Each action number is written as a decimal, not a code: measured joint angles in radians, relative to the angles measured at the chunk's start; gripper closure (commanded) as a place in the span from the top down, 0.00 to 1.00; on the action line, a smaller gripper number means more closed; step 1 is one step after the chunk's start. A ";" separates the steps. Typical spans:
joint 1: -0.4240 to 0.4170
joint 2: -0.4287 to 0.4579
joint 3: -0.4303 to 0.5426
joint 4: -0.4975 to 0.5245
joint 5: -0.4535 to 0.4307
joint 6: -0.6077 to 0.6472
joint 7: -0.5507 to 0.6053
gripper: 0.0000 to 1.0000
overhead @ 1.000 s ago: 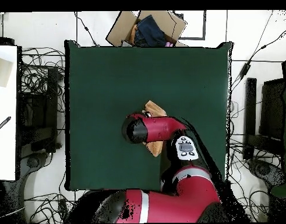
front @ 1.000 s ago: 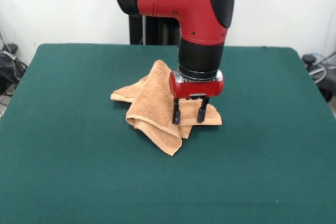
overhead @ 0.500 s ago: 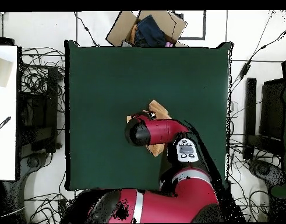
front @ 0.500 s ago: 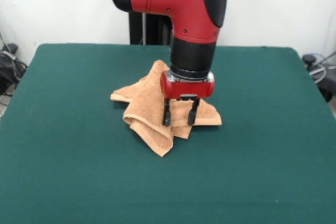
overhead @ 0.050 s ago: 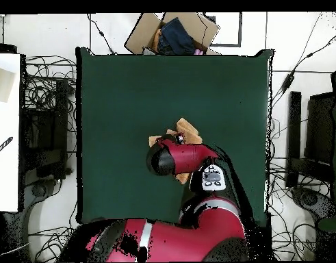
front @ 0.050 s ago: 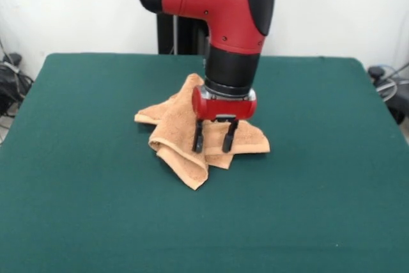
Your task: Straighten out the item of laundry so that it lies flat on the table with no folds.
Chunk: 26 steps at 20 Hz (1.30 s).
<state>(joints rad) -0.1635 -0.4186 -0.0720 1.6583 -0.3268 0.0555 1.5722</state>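
In the front view, dark equipment and cables [front @ 0.050 s ago: 9,84] lie off the left edge of the table [front @ 0.050 s ago: 83,222], against the white wall. The green top is bare on that side up to the towel [front @ 0.050 s ago: 176,132], which sits near the middle of the table, a little toward the far side. The towel is crumpled: one layer is folded over another, a corner points left along the surface, a thick fold runs down to a point at the near side, and another corner lies flat to the right.

The red and black arm [front @ 0.050 s ago: 217,4] comes down over the towel and hides its far middle part. The gripper [front @ 0.050 s ago: 211,140] stands with its two dark fingers [front @ 0.050 s ago: 198,139] apart, a moderate gap between them, tips down at the cloth; they pinch no fabric. Right of the towel the felt is bare to the edge, where more cables [front @ 0.050 s ago: 386,84] show.

In the overhead view the arm covers most of the towel, leaving only tan corners visible. A cardboard box [overhead @ 0.050 s ago: 174,33] holding dark cloth lies beyond the table's far edge.
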 measured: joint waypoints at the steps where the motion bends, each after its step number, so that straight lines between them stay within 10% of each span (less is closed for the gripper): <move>1: 0.011 0.004 -0.011 0.000 0.000 -0.010 0.000 1.00; 26: 0.282 0.147 -0.339 -0.024 0.126 -0.232 0.000 1.00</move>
<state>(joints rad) 0.1184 -0.2715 -0.4106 1.6340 -0.2004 -0.1766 1.5722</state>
